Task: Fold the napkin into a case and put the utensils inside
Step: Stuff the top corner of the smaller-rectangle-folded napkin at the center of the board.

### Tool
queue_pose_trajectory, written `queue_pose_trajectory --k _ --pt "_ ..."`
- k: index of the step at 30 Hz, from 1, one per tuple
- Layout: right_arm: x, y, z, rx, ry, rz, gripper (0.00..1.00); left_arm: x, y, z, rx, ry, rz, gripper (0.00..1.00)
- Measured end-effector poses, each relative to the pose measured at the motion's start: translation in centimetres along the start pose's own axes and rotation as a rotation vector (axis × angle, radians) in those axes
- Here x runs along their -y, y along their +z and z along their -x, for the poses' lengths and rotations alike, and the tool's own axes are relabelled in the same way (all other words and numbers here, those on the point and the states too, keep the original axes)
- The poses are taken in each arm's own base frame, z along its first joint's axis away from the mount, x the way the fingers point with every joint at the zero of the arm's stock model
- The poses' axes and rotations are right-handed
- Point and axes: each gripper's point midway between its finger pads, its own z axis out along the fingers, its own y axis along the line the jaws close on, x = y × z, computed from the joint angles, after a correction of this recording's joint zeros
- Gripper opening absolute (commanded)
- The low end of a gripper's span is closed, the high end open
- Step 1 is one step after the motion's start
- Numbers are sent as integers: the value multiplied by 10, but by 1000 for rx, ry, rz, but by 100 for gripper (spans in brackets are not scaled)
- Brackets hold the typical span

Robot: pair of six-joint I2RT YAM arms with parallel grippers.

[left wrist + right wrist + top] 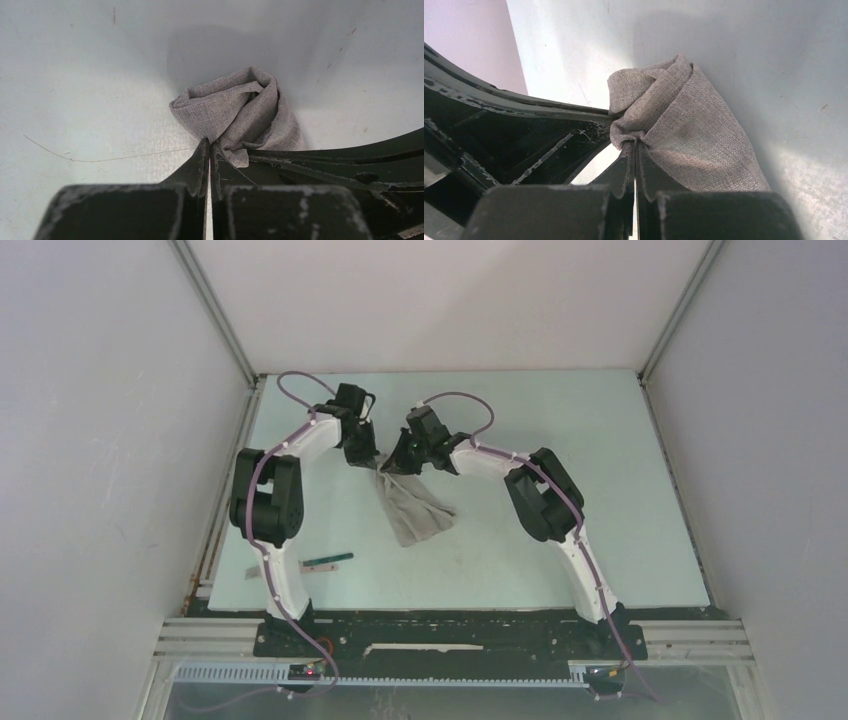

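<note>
Pale tabletop [560, 540] — napkin [418, 512], long axis far-to-near

Top cam sits high behind the arm bases, looking down over the whole table [560, 560]. Wrist cams ride right behind the left gripper [209, 147] and right gripper [634, 146], super close, both on the same napkin [235, 105], which the overhead catches too.

No legible text, labels, brands, numbers or signs in any of the three views.
</note>
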Motion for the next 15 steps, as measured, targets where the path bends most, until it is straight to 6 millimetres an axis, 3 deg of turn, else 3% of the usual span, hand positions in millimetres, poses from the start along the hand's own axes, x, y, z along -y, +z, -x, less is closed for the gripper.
queue_pose_trajectory --k 15 --pt "14 21 -8 -19 18 18 0 1 -4 -2 -6 6 -17 0"
